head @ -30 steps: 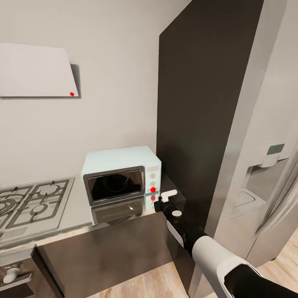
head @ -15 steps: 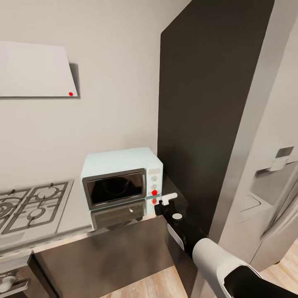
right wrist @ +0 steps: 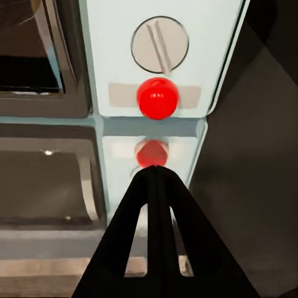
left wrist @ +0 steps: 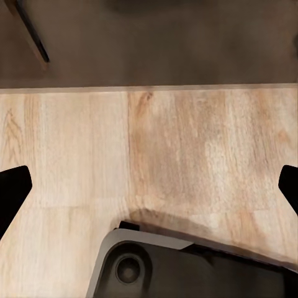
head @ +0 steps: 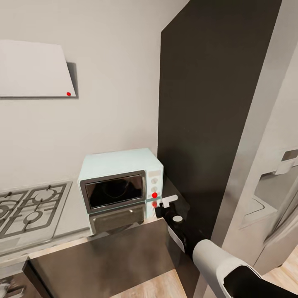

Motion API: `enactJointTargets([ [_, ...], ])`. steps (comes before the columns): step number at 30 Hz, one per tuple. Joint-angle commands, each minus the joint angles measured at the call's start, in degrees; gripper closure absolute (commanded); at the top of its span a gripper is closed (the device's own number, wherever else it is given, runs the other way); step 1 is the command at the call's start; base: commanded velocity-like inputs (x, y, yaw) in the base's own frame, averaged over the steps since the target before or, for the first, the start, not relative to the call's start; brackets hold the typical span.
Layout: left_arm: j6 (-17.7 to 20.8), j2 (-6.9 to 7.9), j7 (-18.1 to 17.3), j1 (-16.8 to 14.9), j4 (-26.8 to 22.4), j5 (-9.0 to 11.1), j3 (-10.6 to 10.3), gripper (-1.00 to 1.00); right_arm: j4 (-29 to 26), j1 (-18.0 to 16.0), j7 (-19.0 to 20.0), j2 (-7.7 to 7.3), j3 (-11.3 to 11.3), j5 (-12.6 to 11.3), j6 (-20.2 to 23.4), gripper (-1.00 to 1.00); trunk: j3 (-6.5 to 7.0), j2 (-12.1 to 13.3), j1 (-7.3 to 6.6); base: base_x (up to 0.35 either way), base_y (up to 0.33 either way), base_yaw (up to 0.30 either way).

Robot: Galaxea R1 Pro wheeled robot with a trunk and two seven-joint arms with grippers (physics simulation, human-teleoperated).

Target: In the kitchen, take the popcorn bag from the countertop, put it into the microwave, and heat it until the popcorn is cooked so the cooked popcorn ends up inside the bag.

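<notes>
- Our right gripper (right wrist: 155, 177), fingers pressed together and empty, hovered just before the microwave (head: 120, 178)'s red button (right wrist: 158, 98).
- We judged starting was in hand; next, press it.
- We could not see the popcorn bag.

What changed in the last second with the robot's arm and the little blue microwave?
Mostly the camera moved: the whole picture slid, so the fridge slipped toward the right edge and the hob toward the left. The right pincer, shut, stayed just in front of the microwave, by its red button, not visibly pressing it. The microwave door stayed closed, and nothing was grabbed or let go.
</notes>
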Motion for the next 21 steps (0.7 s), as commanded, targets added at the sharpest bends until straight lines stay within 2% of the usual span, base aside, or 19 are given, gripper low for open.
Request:
enactJointTargets([
  [1,0.0,-0.08,-0.5,0.0,0.0,0.0,0.3,-1.0,0.3,-0.1,-0.4,0.0,0.5,-0.6,-0.3,1.0,-0.02,0.0,0.03,0.014,0.0,0.0],
  [6,0.0,-0.08,-0.5,0.0,0.0,0.0,0.3,-1.0,2.5,-0.1,-0.4,0.0,0.5,-0.6,-0.5,1.0,-0.02,0.0,0.03,0.217,0.0,0.0],
  [15,0.0,-0.08,-0.5,0.0,0.0,0.0,0.2,-1.0,2.8,0.0,0.2,0.0,0.5,-0.6,-0.9,1.0,-0.02,0.0,0.03,0.045,0.0,0.0],
  [21,0.0,-0.08,-0.5,0.0,0.0,0.0,0.3,-1.0,2.9,0.5,1.3,0.0,0.6,-0.6,-1.0,1.0,-0.02,0.0,0.03,0.196,0.0,0.0],
])
